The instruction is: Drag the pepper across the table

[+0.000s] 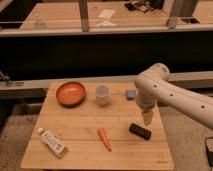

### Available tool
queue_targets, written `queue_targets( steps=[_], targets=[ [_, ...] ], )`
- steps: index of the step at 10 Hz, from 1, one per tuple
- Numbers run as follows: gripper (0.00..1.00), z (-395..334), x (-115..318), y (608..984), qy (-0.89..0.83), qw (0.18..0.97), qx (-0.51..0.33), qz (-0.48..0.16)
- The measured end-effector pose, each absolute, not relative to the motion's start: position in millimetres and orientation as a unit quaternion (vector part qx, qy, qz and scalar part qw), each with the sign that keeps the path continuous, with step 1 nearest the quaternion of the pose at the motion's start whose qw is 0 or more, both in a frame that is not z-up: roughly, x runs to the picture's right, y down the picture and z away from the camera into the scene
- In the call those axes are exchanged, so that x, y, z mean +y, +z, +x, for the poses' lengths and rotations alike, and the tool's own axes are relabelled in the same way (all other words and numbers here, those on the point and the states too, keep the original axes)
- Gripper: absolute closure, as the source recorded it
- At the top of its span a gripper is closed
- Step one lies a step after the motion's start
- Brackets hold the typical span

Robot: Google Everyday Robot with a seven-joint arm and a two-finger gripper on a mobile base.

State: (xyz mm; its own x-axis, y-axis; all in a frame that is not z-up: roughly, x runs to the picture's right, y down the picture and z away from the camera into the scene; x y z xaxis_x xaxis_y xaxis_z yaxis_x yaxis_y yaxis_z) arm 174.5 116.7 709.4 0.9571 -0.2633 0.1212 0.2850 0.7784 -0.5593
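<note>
Camera view: the table, a light wooden top with plank lines, is filling the lower half of the scene, in front of a dark rail and further benches. The pepper, a slender orange-red taper, is lying flat on the boards at about 6 o'clock from the table's centre, its axis running roughly from 11 to 5 o'clock, touching nothing else. The white arm is reaching in from 3 o'clock, and the gripper is hanging downward over the right part of the table, its pale fingers spread and holding nothing. It is sitting at about 2 o'clock from the pepper and well apart from it. A black block is lying just beyond the gripper at its 6 o'clock. An orange bowl is standing at 10 o'clock from the centre, a white cup is standing at 12 o'clock beside the bowl, and a small blue object is lying at 1 o'clock, partly behind the arm. A white tube is lying at 8 o'clock, near the left front corner.
</note>
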Motion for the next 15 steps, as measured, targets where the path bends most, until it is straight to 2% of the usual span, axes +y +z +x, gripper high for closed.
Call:
queue_targets(
  steps=[15],
  targets=[
    [0.20,103,151,732,-0.291,0.908,-0.049,-0.296]
  ],
)
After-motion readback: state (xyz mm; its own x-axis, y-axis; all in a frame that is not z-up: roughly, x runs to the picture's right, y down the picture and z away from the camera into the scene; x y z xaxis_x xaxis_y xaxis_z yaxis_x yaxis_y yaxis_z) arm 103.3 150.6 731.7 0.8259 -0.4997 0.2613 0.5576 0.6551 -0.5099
